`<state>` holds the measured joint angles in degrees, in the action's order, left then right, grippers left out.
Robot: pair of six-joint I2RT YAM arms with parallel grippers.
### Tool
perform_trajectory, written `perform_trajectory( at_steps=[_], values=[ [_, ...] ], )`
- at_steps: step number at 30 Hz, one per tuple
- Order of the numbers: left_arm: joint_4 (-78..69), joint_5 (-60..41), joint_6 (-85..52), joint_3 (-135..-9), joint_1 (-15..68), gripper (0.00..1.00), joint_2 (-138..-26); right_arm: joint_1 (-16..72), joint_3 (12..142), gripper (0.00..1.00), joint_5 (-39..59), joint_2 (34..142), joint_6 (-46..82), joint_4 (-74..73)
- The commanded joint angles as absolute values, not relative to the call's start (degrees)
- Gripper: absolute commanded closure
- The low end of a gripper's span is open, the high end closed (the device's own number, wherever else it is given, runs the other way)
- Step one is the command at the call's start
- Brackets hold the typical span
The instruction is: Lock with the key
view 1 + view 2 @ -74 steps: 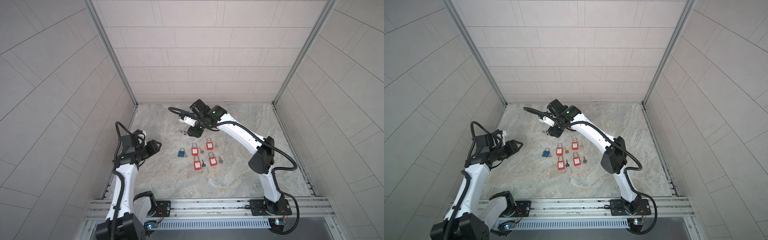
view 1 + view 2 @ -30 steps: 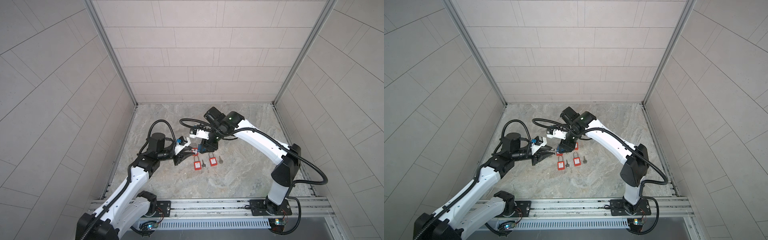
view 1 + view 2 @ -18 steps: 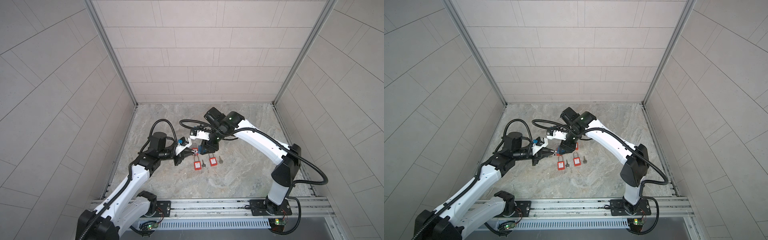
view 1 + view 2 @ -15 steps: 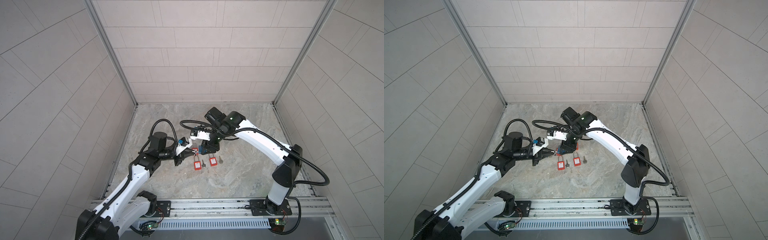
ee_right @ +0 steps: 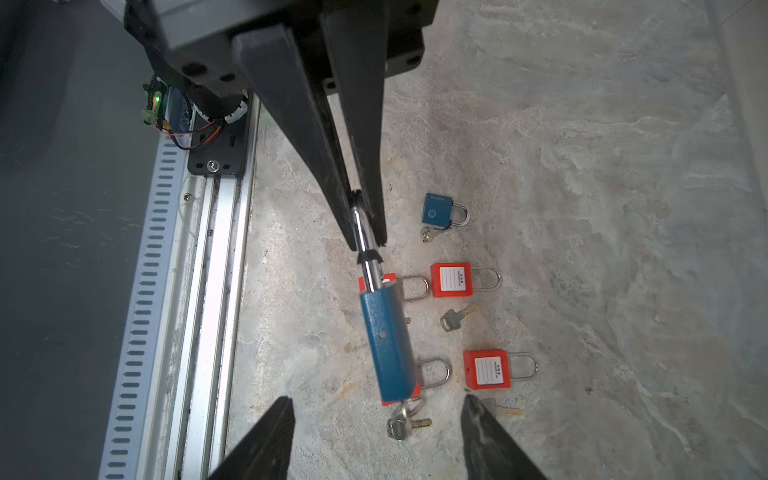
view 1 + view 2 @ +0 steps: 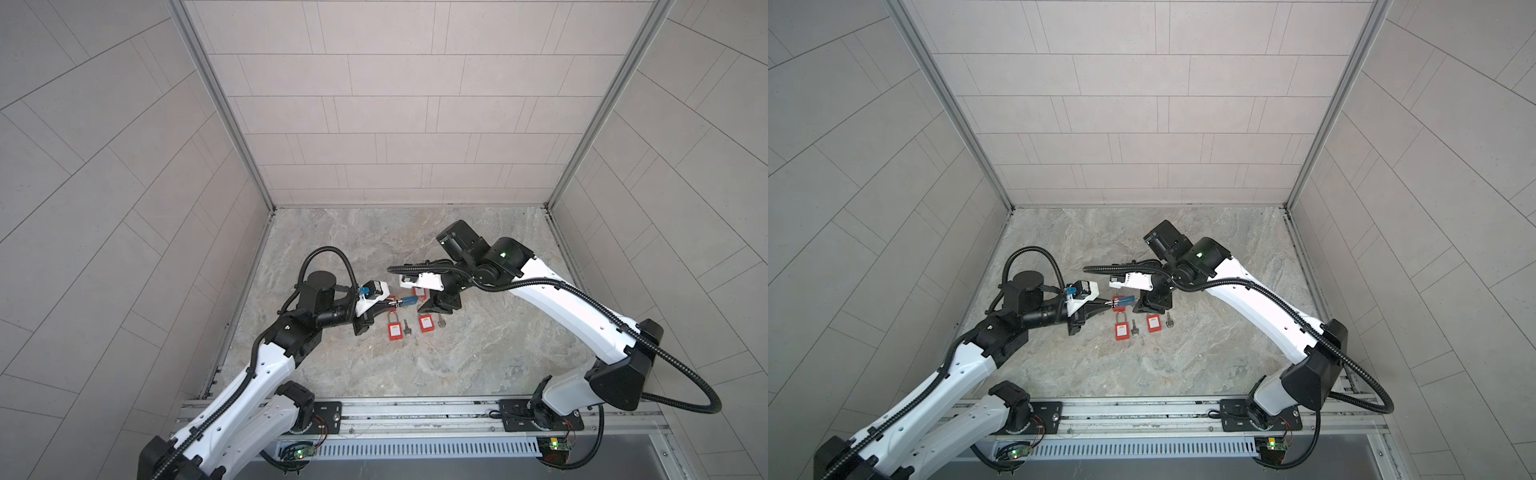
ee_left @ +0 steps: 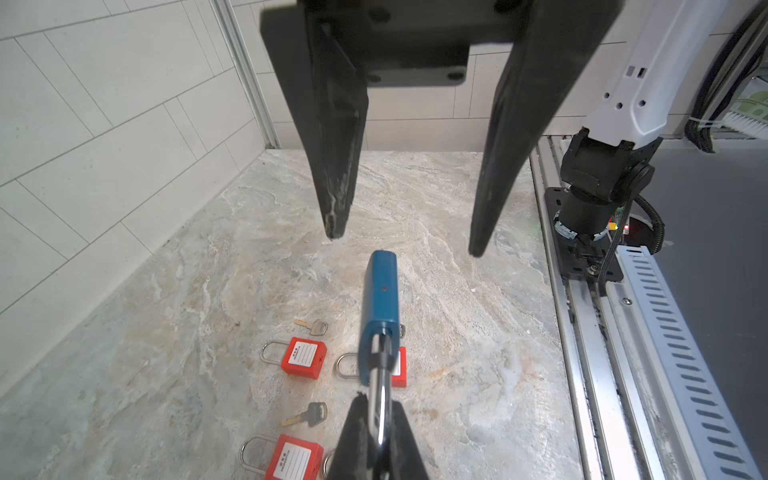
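The left gripper [image 5: 365, 224] is clenching the shackle [image 5: 368, 257] of the blue lock [image 7: 380, 307], having snapped shut within the last second. It is holding the lock in the air with its body pointing at the right gripper [image 7: 403, 245]. The right fingers [image 7: 336, 187] are spreading wide and flanking the body's far end without touching it, where a second ago they were sitting closer about it. So the handover is finishing. The lock is hanging from the left arm alone, above the red locks [image 5: 451, 280] and loose keys [image 5: 457, 318] on the table [image 6: 478, 353]. The right gripper is probably freeing itself to fetch a key. Whether the ringed key [image 5: 399, 424] by the lock's base is hanging from it or lying below, I cannot tell.
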<state>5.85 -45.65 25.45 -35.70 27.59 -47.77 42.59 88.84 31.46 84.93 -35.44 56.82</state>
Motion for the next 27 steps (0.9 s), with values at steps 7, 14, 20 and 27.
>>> perform_trajectory(
  at_steps=[7,14,20,27],
  values=[
    [-0.37,-46.16,26.43,-35.05,31.69,1.00,-47.01,42.51,82.22,0.45,33.15,80.52,-37.40,52.49],
    [-1.07,-46.00,26.79,-35.67,33.29,1.00,-47.48,42.39,80.60,0.54,32.86,79.87,-37.17,52.08],
    [-1.01,-45.01,27.15,-35.68,34.62,1.00,-47.63,42.39,80.51,0.57,37.81,80.59,-38.46,52.59],
    [-1.05,-44.21,27.60,-36.15,35.32,1.00,-47.64,42.37,80.21,0.69,39.45,79.97,-39.84,54.37]
  ],
)
